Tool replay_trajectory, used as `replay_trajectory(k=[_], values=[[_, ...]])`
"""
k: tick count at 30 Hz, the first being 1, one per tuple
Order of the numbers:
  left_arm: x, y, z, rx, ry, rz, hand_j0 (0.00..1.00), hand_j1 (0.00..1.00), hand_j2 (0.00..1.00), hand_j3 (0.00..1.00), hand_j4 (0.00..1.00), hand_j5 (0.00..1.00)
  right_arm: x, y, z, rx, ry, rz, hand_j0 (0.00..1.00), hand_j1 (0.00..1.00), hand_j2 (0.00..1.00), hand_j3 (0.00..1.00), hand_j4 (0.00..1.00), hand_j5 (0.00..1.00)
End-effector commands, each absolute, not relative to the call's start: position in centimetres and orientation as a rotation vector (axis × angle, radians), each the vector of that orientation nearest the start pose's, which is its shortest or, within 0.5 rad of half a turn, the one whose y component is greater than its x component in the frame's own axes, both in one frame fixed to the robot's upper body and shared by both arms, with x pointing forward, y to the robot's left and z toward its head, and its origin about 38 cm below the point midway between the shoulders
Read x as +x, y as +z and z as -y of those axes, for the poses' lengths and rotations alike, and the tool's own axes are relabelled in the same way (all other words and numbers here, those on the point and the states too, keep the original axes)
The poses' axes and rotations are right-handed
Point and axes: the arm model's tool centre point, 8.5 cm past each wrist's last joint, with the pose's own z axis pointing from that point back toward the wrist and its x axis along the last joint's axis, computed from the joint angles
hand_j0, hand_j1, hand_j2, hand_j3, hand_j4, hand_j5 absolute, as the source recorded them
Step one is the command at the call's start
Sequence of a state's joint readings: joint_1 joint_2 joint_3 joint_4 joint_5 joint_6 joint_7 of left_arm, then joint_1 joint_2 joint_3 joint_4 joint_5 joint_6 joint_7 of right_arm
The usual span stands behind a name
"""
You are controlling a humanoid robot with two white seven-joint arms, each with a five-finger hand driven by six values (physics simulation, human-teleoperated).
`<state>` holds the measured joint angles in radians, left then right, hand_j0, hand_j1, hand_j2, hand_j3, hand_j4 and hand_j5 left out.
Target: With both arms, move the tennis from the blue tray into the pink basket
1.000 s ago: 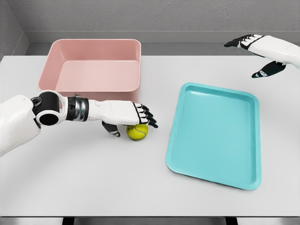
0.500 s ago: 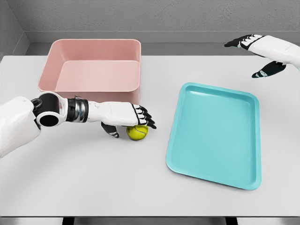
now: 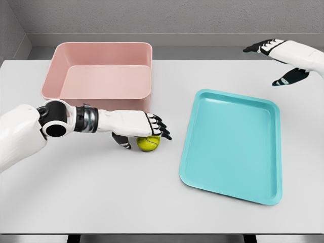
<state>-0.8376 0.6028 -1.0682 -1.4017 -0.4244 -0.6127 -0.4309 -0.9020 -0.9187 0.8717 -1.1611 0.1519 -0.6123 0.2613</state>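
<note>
Head view, step: grasping the ball on the table (image 3: pixel 101 202), off the blue tray (image 3: pixel 230 147).
Left hand (image 3: pixel 144 126): fingers (image 3: pixel 161 129) draped over tennis ball (image 3: pixel 148 144), not clamped.
Next: close, lift into pink basket (image 3: pixel 96 71) beyond fingertips.
Right hand (image 3: pixel 278 58): spread, empty, far right.

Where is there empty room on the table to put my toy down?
The widest bare patch of table is the front, below the left hand and left of the blue tray. The tray itself holds nothing, and so does the pink basket. It is crowded in front of the basket, where the left hand sits over the tennis ball. The right hand hovers at the far right corner.
</note>
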Motion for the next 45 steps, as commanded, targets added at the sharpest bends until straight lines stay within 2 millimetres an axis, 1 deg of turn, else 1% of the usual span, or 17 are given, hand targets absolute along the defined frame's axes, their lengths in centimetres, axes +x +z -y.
replay_trajectory(k=[1, 2, 3, 4, 6, 7, 11, 18, 21, 24, 29, 30, 31, 36, 37, 41, 45], values=[[42.2, 15.6, -15.6, -0.065, 2.949, -1.846, 0.98, 0.98, 0.98, 0.98, 0.98, 0.98, 47.9, 26.6, 37.6, -0.525, 1.743, 1.552, 1.00, 1.00, 1.00, 1.00, 1.00, 1.00], [42.1, 15.5, -15.7, -0.064, 2.952, -1.846, 0.93, 0.93, 0.93, 0.93, 0.93, 0.93, 47.9, 26.6, 37.6, -0.526, 1.742, 1.553, 1.00, 1.00, 1.00, 1.00, 1.00, 1.00], [42.2, 15.5, -15.7, -0.065, 2.955, -1.843, 0.84, 0.84, 0.84, 0.84, 0.84, 0.84, 47.9, 26.6, 37.6, -0.526, 1.742, 1.553, 1.00, 1.00, 1.00, 1.00, 1.00, 1.00], [42.2, 15.5, -15.7, -0.065, 2.955, -1.843, 0.79, 0.79, 0.79, 0.79, 0.79, 0.79, 47.9, 26.6, 37.6, -0.526, 1.742, 1.553, 1.00, 1.00, 1.00, 1.00, 1.00, 1.00], [42.2, 15.5, -15.7, -0.065, 2.955, -1.843, 0.74, 0.74, 0.74, 0.74, 0.74, 0.74, 47.9, 26.6, 37.5, -0.524, 1.744, 1.556, 1.00, 1.00, 1.00, 1.00, 1.00, 1.00], [42.2, 15.5, -15.8, -0.066, 2.956, -1.842, 0.68, 0.68, 0.68, 0.68, 0.68, 0.68, 47.9, 26.7, 37.5, -0.526, 1.744, 1.557, 1.00, 1.00, 1.00, 1.00, 1.00, 1.00], [42.0, 15.2, -15.8, -0.055, 2.961, -1.840, 0.66, 0.66, 0.66, 0.66, 0.66, 0.66, 47.9, 26.6, 37.5, -0.524, 1.744, 1.556, 1.00, 1.00, 1.00, 1.00, 1.00, 1.00], [41.9, 15.2, -15.9, -0.055, 2.964, -1.839, 0.66, 0.66, 0.66, 0.66, 0.66, 0.66, 47.9, 26.6, 37.4, -0.524, 1.745, 1.557, 1.00, 1.00, 1.00, 1.00, 1.00, 1.00], [41.9, 15.2, -15.9, -0.055, 2.964, -1.839, 0.63, 0.63, 0.63, 0.63, 0.63, 0.63, 47.9, 26.7, 37.5, -0.525, 1.745, 1.556, 1.00, 1.00, 1.00, 1.00, 1.00, 1.00], [41.8, 15.3, -16.0, -0.056, 2.959, -1.843, 0.63, 0.63, 0.63, 0.63, 0.63, 0.63, 47.9, 26.7, 37.4, -0.525, 1.746, 1.557, 1.00, 1.00, 1.00, 1.00, 1.00, 1.00], [41.9, 16.0, -16.1, -0.070, 2.943, -1.859, 0.62, 0.62, 0.62, 0.62, 0.62, 0.62, 47.9, 26.6, 37.4, -0.523, 1.747, 1.556, 1.00, 1.00, 1.00, 1.00, 1.00, 1.00], [41.9, 16.2, -16.0, -0.073, 2.937, -1.860, 0.62, 0.62, 0.62, 0.62, 0.62, 0.62, 47.8, 26.7, 37.8, -0.530, 1.747, 1.549, 1.00, 1.00, 1.00, 1.00, 1.00, 1.00], [41.8, 16.6, -15.8, -0.074, 2.919, -1.867, 0.62, 0.62, 0.62, 0.62, 0.62, 0.62, 47.8, 26.7, 37.8, -0.532, 1.747, 1.548, 1.00, 1.00, 1.00, 1.00, 1.00, 1.00], [42.1, 18.2, -16.5, -0.127, 2.890, -1.895, 0.62, 0.62, 0.62, 0.62, 0.62, 0.62, 47.7, 26.8, 37.9, -0.534, 1.747, 1.546, 1.00, 1.00, 1.00, 1.00, 1.00, 1.00], [42.2, 18.3, -16.5, -0.129, 2.889, -1.895, 0.59, 0.59, 0.59, 0.59, 0.59, 0.59, 47.7, 26.8, 38.1, -0.537, 1.747, 1.544, 1.00, 1.00, 1.00, 1.00, 1.00, 1.00], [42.5, 18.9, -16.9, -0.154, 2.883, -1.905, 0.59, 0.59, 0.59, 0.59, 0.59, 0.59, 47.7, 26.9, 38.1, -0.538, 1.747, 1.545, 1.00, 1.00, 1.00, 1.00, 1.00, 1.00], [43.1, 20.5, -17.2, -0.210, 2.859, -1.913, 0.59, 0.59, 0.59, 0.59, 0.59, 0.59, 47.7, 27.0, 38.1, -0.540, 1.747, 1.546, 1.00, 1.00, 1.00, 1.00, 1.00, 1.00]])
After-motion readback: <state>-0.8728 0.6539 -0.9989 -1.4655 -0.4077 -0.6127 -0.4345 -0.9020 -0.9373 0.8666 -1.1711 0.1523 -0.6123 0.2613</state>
